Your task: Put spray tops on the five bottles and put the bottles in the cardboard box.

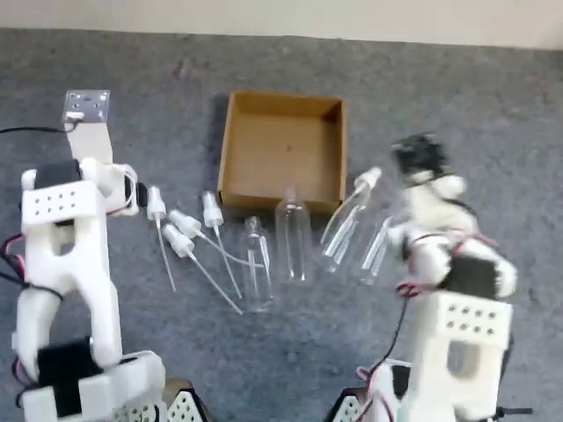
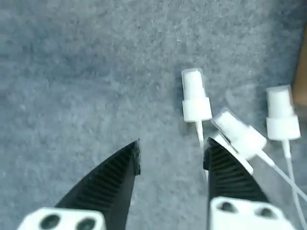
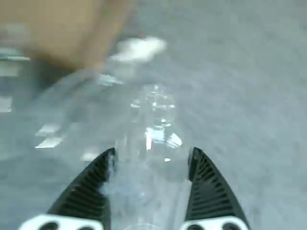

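R hand closed on uncapped bottle; its long axis runs out betw. fingers, neck away from hand, box beyond. L hand open, nearest loose top just beside one finger.

My left arm rises from the near left corner of the tabletop and runs along its left edge, with the wrist bent downward. My left gripper points down at the tabletop with its jaws spread wide. My right arm rises from the near edge on the right side and folds forward toward the middle. My right gripper sits low over the tabletop, jaws nearly closed, and its black ribbed fingers angle outward.
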`<move>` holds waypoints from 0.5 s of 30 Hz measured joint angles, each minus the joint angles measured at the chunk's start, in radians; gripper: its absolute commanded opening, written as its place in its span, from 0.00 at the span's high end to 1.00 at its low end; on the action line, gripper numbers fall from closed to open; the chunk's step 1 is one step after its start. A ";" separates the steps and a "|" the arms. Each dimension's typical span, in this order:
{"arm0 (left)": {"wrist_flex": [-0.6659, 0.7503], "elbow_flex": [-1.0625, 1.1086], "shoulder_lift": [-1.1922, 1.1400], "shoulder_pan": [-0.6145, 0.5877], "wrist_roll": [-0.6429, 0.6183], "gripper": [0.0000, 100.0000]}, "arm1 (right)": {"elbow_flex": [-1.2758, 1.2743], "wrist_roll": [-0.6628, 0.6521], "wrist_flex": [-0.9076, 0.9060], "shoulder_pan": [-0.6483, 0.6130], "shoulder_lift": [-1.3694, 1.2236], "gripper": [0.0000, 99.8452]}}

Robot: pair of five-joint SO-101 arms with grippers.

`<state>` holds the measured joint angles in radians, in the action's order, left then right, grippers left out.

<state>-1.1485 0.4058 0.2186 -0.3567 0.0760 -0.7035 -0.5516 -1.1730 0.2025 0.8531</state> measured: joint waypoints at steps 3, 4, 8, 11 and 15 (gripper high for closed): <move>0.000 -0.066 -0.094 0.000 0.009 0.83 | 0.000 -0.075 0.091 0.167 -0.140 1.00; 0.000 -0.086 -0.124 0.000 0.009 0.83 | 0.000 -0.086 0.120 0.207 -0.196 1.00; -0.021 -0.173 -0.235 0.002 0.009 0.83 | 0.015 -0.097 0.204 0.272 -0.456 1.00; -0.063 -0.239 -0.298 0.014 0.009 0.83 | 0.072 -0.097 0.216 0.278 -0.614 1.00; -0.083 -0.307 -0.345 0.025 0.008 0.83 | 0.123 -0.097 0.222 0.279 -0.704 1.00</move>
<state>-1.2313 0.0990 -0.1266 -0.3322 0.0836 -0.5808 -0.6483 -0.9505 0.4818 0.1488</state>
